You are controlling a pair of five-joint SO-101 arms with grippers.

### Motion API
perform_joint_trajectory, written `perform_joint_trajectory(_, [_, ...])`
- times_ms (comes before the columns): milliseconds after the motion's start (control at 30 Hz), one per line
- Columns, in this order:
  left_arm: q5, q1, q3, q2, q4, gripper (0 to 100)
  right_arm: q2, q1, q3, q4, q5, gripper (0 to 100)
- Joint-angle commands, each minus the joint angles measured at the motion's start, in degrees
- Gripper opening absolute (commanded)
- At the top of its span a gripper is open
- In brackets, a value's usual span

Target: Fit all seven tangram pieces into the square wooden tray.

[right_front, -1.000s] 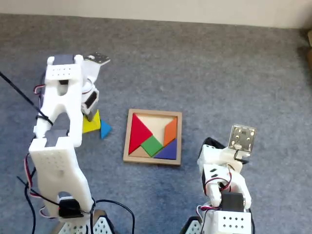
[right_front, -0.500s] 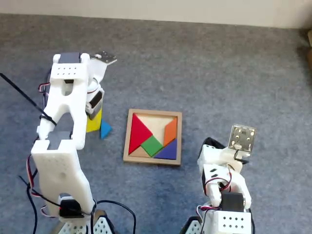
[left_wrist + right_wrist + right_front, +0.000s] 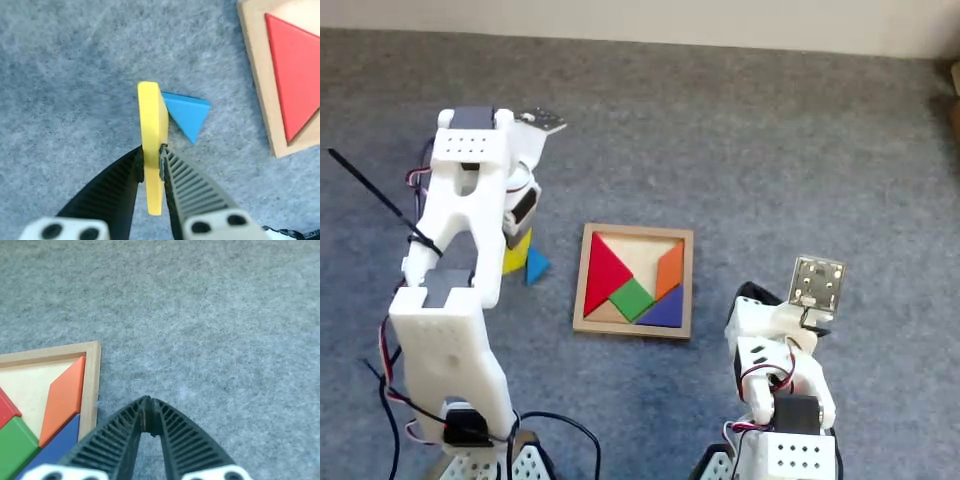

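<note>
Tray [image 3: 638, 230] holds five pieces [image 3: 605, 270]; two to go. Left gripper [image 3: 151, 150] squeezes the yellow piece [image 3: 152, 115], blue triangle [image 3: 187, 112] lies beside it, right gripper [image 3: 148, 405] is closed, empty

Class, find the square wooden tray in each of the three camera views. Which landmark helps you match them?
High view: the square wooden tray lies mid-picture on the grey carpet.
Left wrist view: a tray corner, past the left hand clamping the flat yellow piece.
Right wrist view: a tray corner beside the shut right hand.
Shared landmark: the large red triangle inside the tray, in all three.
</note>
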Motion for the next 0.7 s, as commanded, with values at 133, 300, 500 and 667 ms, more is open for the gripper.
perform_joint_trajectory(133, [0.4, 2.2, 0.1, -1.3, 0.6, 1, 0.8, 0.6, 8.5, 0.1, -0.2, 0.4])
perform_joint_trajectory(300, [0.2, 2.5, 1.8, 3.1, 0.6, 1, 0.8, 0.6, 8.5, 0.1, -0.2, 0.4])
perform_joint_trajectory(500, [0.3, 2.1, 0.0, 6.0, 1.1, 1, 0.8, 0.6, 8.5, 0.1, -0.2, 0.4])
perform_joint_trajectory(667, [0.4, 2.6, 0.0, 0.3, 1.1, 1, 0.8, 0.6, 8.5, 0.1, -0.2, 0.4])
